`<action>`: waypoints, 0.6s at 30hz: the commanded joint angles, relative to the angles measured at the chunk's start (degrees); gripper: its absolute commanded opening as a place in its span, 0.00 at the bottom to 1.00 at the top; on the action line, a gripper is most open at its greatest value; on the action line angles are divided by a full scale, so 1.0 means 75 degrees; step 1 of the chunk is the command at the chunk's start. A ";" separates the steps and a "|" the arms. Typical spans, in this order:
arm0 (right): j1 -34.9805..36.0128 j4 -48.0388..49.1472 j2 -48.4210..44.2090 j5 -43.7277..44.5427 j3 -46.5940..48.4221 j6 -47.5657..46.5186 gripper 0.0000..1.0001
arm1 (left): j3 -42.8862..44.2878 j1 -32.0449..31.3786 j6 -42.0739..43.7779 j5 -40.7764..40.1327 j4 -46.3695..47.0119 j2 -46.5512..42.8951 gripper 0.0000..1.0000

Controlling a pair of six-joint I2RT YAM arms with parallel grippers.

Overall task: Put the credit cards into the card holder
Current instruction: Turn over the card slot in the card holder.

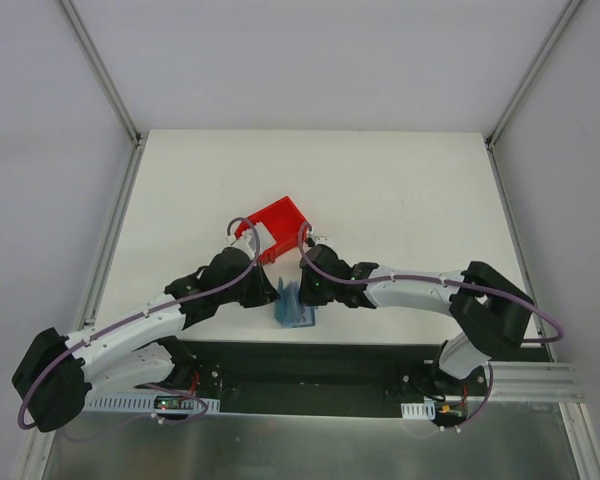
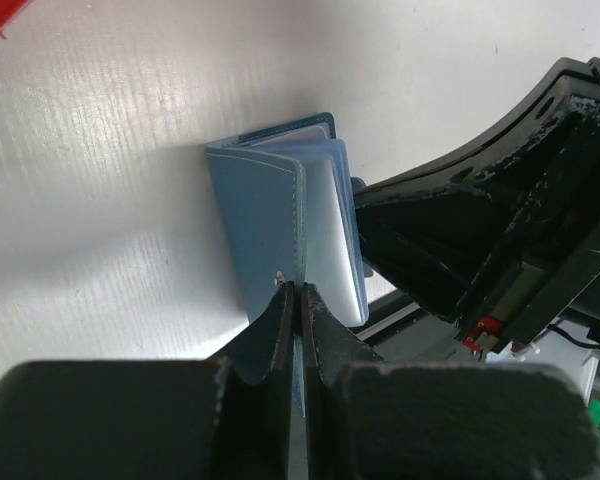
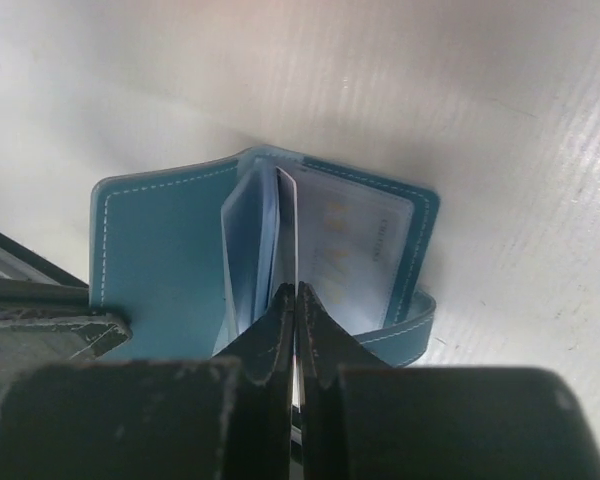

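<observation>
Left gripper (image 2: 298, 300) clamped one flap of the card holder (image 3: 160, 250), right gripper (image 3: 296, 300) pinched a card (image 3: 287, 215) inside it — a skewed push might've jammed it.

top external: high, near side, looking steeply down | wrists: close, opposite sides | shared: card holder (image 1: 295, 306), mid-frame

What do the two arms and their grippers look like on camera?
Both arms match: the left arm and right arm have white link shells between bulky black joint housings, and a thin purple cable trails along each. The left gripper and right gripper have matte black, tapering fingers, scuffed pale at the edges.
</observation>
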 commanded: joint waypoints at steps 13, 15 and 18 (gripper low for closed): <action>-0.0263 -0.1422 -0.1680 0.1566 -0.0171 -0.0271 0.00 | -0.1089 -0.0188 -0.0701 -0.1532 -0.0310 -0.0608 0.00; -0.0240 -0.1411 -0.1785 0.1601 -0.0241 -0.0247 0.00 | -0.1276 -0.0176 -0.0795 -0.1696 -0.0381 -0.0713 0.00; -0.0181 -0.1761 -0.1891 0.1858 -0.0172 -0.0235 0.00 | -0.1453 -0.0165 -0.0935 -0.1896 -0.0498 -0.0772 0.00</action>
